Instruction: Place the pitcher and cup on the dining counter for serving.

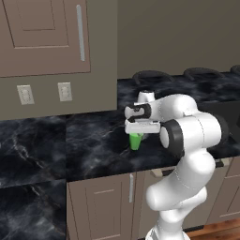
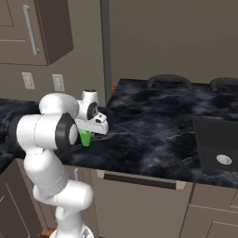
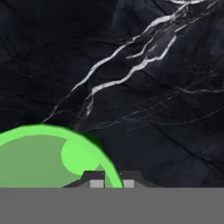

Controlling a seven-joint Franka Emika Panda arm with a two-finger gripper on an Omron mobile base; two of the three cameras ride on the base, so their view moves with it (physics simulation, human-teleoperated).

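The cup (image 1: 136,142) is small and bright green and stands upright on black marble near the counter's front edge. My gripper (image 1: 137,134) comes down on it from above, shut on the cup's rim. In the hand view the green rim (image 3: 52,131) passes between the two fingertips (image 3: 94,178), and my gripper (image 3: 110,179) is closed on it. From the right, the cup (image 2: 85,138) shows just under the hand (image 2: 95,122). The dining counter (image 2: 158,125), veined black marble with an inset sink, stretches right of the cup. The pitcher is out of view.
The sink (image 2: 218,148) is set into the slab at the right. Dark stool backs (image 2: 169,80) rise behind the far edge. Wall cabinets (image 1: 42,37) and outlets (image 1: 64,91) are at the left. Brown cabinet doors (image 1: 101,206) sit below the front edge.
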